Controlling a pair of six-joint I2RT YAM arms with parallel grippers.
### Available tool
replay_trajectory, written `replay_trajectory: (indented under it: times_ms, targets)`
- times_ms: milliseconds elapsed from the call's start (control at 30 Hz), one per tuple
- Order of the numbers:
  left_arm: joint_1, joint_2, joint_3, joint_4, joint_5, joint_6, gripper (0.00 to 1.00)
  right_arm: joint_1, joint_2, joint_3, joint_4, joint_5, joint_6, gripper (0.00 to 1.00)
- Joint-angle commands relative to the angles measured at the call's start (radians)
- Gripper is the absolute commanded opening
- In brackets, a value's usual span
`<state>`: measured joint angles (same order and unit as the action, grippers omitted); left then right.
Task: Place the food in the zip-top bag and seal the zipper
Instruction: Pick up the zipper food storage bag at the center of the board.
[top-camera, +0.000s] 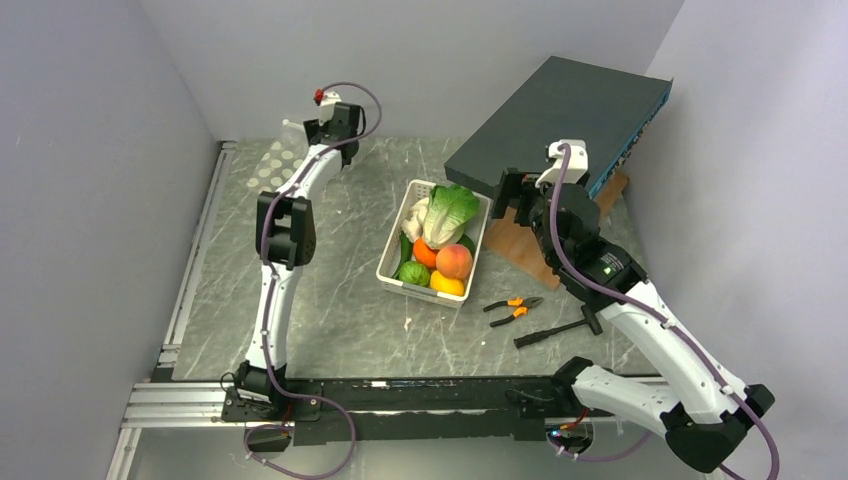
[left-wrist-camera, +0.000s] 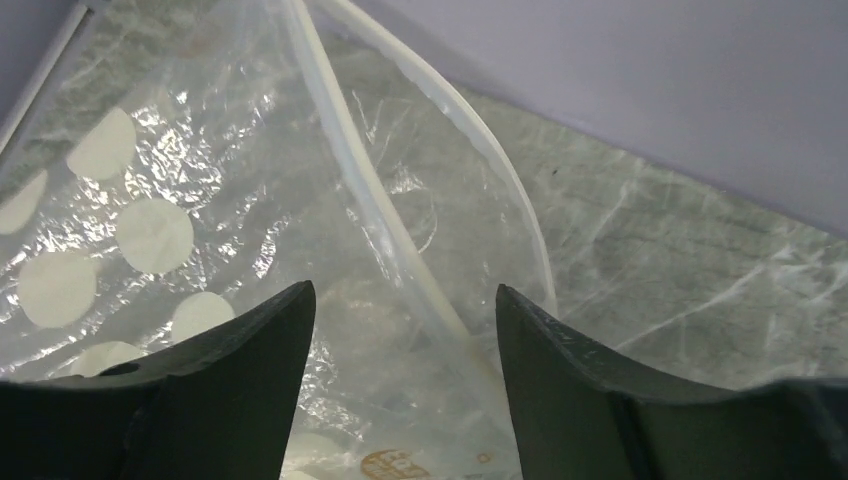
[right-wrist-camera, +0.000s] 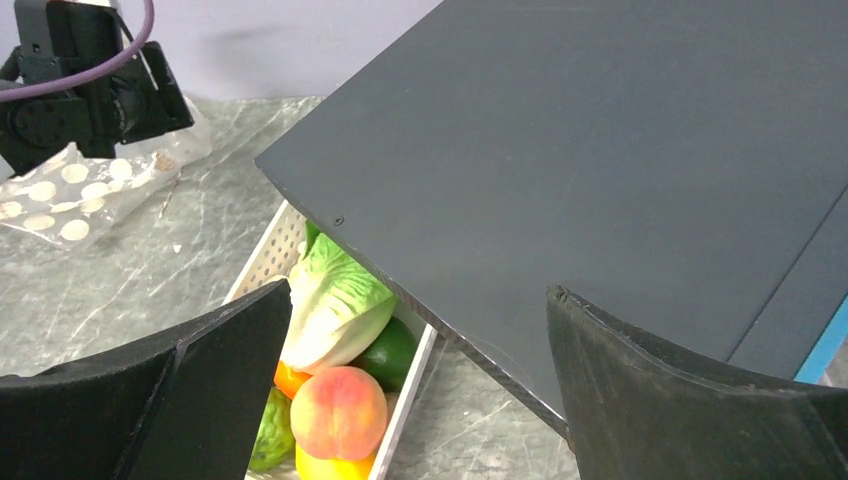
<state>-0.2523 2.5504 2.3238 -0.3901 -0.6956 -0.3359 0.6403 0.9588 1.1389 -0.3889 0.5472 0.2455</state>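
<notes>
Directly over zip-top bag (left-wrist-camera: 200, 170), left tool (left-wrist-camera: 400, 298)

**White shells, black joints, purple cables**

Both arms share one build. The left arm (top-camera: 272, 300) has slim white links between blocky black joint housings, and there is a small red cap (top-camera: 320, 96) at its wrist end. The right arm (top-camera: 660, 345) has the same white shells and black joints. It also carries a white housing (top-camera: 568, 155) on top of the wrist and a tiny green light (top-camera: 603, 270) on a black segment. A purple cable (top-camera: 560, 255) runs along each arm and loops loosely near the base.

The left gripper (left-wrist-camera: 402, 300) has matte black fingers (left-wrist-camera: 240, 390) that are broad at the root and taper to curved tips, with faintly scuffed edges. The fingers (right-wrist-camera: 650, 390) of the right gripper (right-wrist-camera: 420, 290) look the same.
</notes>
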Motion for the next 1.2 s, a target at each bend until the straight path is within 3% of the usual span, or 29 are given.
replay_trajectory:
  times_ms: [0,67,200,300,400,567,767,1000,1167]
  targets:
    - [0.032,0.003,0.085,-0.157,0.111,-0.079,0.62,0.002,0.008,0.017,0.050,-0.024,0.003,1.00]
    - [0.040,-0.038,0.024,-0.152,0.127,-0.091,0.42,0.002,0.013,0.020,0.043,-0.035,0.011,1.00]
    - [0.044,-0.189,-0.173,-0.080,0.122,-0.056,0.17,0.002,0.033,0.020,0.017,-0.057,0.030,1.00]
    - [0.044,-0.288,-0.222,-0.112,0.155,0.008,0.00,0.003,0.062,0.035,-0.024,-0.080,0.059,1.00]
    - [0.044,-0.403,-0.305,-0.165,0.193,0.031,0.00,0.005,0.092,0.047,-0.038,-0.168,0.087,1.00]
    - [0.044,-0.717,-0.615,-0.135,0.281,0.055,0.00,0.010,0.086,0.027,-0.002,-0.363,0.213,1.00]
    - [0.044,-1.109,-0.922,-0.236,0.461,0.037,0.00,0.068,0.149,0.046,0.011,-0.579,0.205,1.00]
    - [0.044,-1.560,-1.288,-0.292,0.590,-0.009,0.00,0.353,0.294,0.148,-0.041,-0.499,0.168,1.00]
    - [0.044,-1.815,-1.444,-0.306,0.716,-0.016,0.00,0.432,0.355,0.147,0.019,-0.532,0.219,1.00]
